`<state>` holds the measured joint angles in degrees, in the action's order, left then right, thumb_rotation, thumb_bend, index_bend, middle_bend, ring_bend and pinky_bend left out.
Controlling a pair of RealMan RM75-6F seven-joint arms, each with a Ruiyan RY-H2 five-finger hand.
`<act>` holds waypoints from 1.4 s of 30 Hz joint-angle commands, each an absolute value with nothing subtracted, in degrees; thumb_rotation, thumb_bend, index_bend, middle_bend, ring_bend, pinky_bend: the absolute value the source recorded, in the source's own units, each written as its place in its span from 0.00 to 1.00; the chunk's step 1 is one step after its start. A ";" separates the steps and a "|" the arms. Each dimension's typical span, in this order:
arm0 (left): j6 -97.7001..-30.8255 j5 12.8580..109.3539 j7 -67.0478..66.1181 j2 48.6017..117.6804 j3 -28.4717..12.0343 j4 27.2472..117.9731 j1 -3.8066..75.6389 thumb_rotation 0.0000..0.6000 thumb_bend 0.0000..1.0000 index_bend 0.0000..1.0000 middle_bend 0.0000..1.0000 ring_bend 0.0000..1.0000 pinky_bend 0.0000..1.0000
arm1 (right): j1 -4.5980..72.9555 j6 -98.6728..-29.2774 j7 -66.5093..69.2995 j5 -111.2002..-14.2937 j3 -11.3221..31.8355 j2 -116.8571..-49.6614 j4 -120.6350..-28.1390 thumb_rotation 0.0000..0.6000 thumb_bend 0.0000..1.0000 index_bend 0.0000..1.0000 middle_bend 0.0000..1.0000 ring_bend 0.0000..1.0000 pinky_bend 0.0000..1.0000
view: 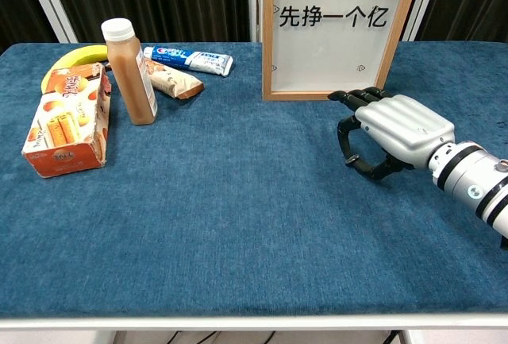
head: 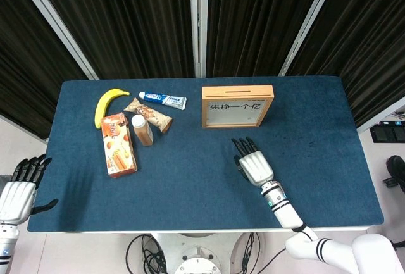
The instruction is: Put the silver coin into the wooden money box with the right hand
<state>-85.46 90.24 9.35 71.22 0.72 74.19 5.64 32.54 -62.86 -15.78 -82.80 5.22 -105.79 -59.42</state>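
Right hand [view: 397, 129] is palm-down over the blue table [head: 190, 173], just in front of the money box [head: 238, 105] and slightly to its right side in the chest view. Fingers [view: 353, 96] point toward the box; their tips are close to its lower frame edge, and I cannot tell whether they touch it. The thumb curls down beneath the palm toward the cloth. Whether anything is pinched under the hand cannot be told; the underside is hidden in both views.

Coin: not visible in either view. It may be under the right hand or too small to make out; cannot tell.

Box stands upright at the far centre of the table, wooden frame, white front panel with printed characters. A slot shows on its top face in the head view.

Left hand [head: 18, 192] is off the table's near-left corner, fingers spread apart, holding nothing. It shows only in the head view.

Other items, all on the left half of the table, well apart from the right hand:
- banana [head: 107, 104], far left.
- toothpaste [head: 162, 100], lying flat near the far edge.
- snack bar [head: 149, 114], lying just in front of the toothpaste.
- bottle [view: 130, 71], upright, brown contents, white cap.
- carton [view: 68, 119], orange, lying just left of the bottle.
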 commanded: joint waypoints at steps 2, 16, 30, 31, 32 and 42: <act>-85.41 90.26 9.30 71.17 0.76 74.25 5.66 1.00 0.11 0.01 0.00 0.00 0.00 | 32.52 -62.89 -15.82 -82.79 5.20 -105.80 -59.42 1.00 0.34 0.50 0.02 0.00 0.00; -84.86 90.14 9.19 71.15 1.06 74.31 5.66 1.00 0.11 0.01 0.00 0.00 0.00 | 32.55 -63.11 -16.08 -82.63 5.39 -105.85 -59.52 1.00 0.34 0.54 0.02 0.00 0.00; -85.21 90.19 9.43 71.02 0.99 74.38 5.56 1.00 0.11 0.01 0.00 0.00 0.00 | 32.55 -64.15 -15.78 -82.85 5.87 -105.22 -60.48 1.00 0.34 0.66 0.02 0.00 0.00; -85.25 90.19 9.47 70.97 0.99 74.44 5.54 1.00 0.11 0.01 0.00 0.00 0.00 | 32.53 -64.70 -15.75 -83.09 6.03 -104.74 -61.22 1.00 0.34 0.67 0.02 0.00 0.00; -85.28 90.20 9.53 70.92 1.01 74.52 5.51 1.00 0.11 0.01 0.00 0.00 0.00 | 32.48 -65.20 -15.72 -83.32 6.14 -104.28 -61.97 1.00 0.34 0.67 0.02 0.00 0.00; -85.91 90.57 9.86 70.40 0.98 75.67 5.40 1.00 0.11 0.01 0.00 0.00 0.00 | 30.75 -72.99 -16.73 -86.01 9.41 -91.56 -82.39 1.00 0.34 0.70 0.03 0.00 0.00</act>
<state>-85.90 90.56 9.86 70.41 0.99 75.67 5.40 31.65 -69.63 -15.93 -84.69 7.81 -96.84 -75.20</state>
